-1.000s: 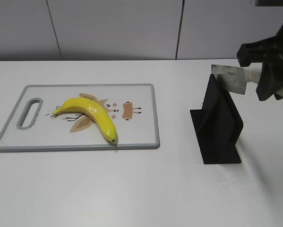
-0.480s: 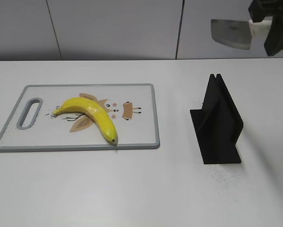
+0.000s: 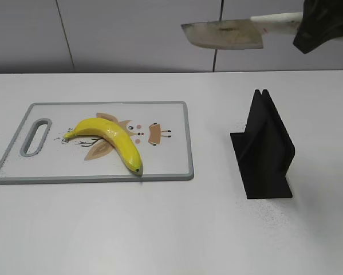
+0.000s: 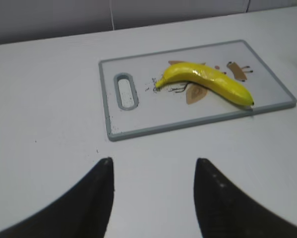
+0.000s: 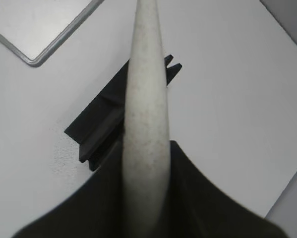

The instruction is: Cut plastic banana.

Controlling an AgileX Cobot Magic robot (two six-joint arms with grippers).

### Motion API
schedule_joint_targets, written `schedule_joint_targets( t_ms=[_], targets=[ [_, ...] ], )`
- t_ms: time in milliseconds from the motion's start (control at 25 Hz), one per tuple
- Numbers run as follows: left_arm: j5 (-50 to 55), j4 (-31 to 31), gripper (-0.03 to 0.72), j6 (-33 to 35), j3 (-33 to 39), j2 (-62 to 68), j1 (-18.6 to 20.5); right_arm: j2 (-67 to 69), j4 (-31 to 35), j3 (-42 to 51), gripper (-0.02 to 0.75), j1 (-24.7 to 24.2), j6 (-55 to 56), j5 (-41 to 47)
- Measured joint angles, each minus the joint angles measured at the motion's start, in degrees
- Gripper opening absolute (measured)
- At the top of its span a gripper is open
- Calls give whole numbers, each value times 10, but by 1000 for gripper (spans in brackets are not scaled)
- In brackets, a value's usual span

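A yellow plastic banana (image 3: 110, 138) lies whole on a grey-rimmed cutting board (image 3: 177, 106) at the left; it also shows in the left wrist view (image 4: 207, 82) on the board (image 4: 106, 99). My right gripper (image 3: 308, 26) is shut on the white handle (image 5: 146, 114) of a cleaver-style knife (image 3: 225, 33), held high above the table, blade pointing left. My left gripper (image 4: 153, 163) is open and empty, above bare table in front of the board; it does not show in the exterior view.
A black knife stand (image 3: 265, 149) stands empty on the right of the white table; it also shows in the right wrist view (image 5: 106, 121), below the handle. A grey wall runs along the back.
The knife has come out of the black stand, risen, and swung left with its blade now level and high. The banana and board have not moved.
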Motion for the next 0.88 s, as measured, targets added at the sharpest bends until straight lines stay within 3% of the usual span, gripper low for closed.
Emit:
schedule_joint_targets(
  t_ms=[120,400,600,880],
  targets=[
    [-28,-17,508,27,-13,55,0,41,35,-42,164,-15,-96,1],
    [-77,-87,508,148,-51,236,0,141,201,-129,164,-71,-375,28],
    [-79,-115,508,228,-119,372,0,211,234,-180,164,-76,-483,34],
    [-82,-173,508,405,-240,559,-3,293,279,-242,164,-78,-636,46]
  ],
)
